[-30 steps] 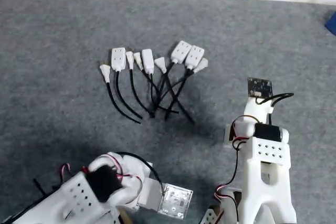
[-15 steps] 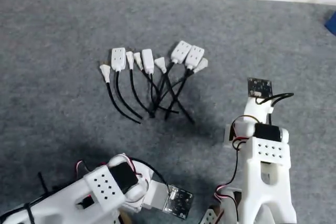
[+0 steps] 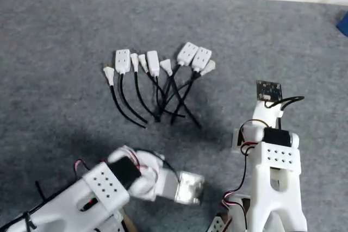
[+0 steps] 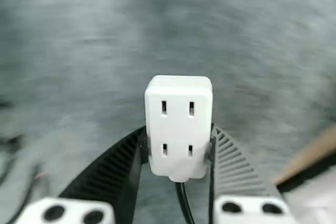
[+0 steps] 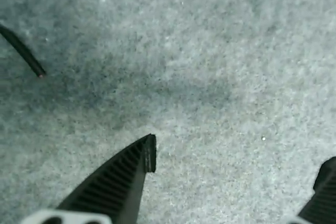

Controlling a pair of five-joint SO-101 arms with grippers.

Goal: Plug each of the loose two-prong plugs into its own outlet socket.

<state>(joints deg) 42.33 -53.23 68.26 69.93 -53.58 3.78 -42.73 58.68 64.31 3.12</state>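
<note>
Left tool (image 4: 178, 136) clamps a white outlet socket (image 4: 178, 111).
Right tool (image 5: 239, 162) gapes open above the grey tabletop (image 5: 210, 51).

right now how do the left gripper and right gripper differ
The left gripper is shut on a white outlet socket; the right gripper is open and empty. Left gripper's fingers press the socket's sides; right gripper's stand wide apart over mat. Both have black ribbed fingers.
</note>
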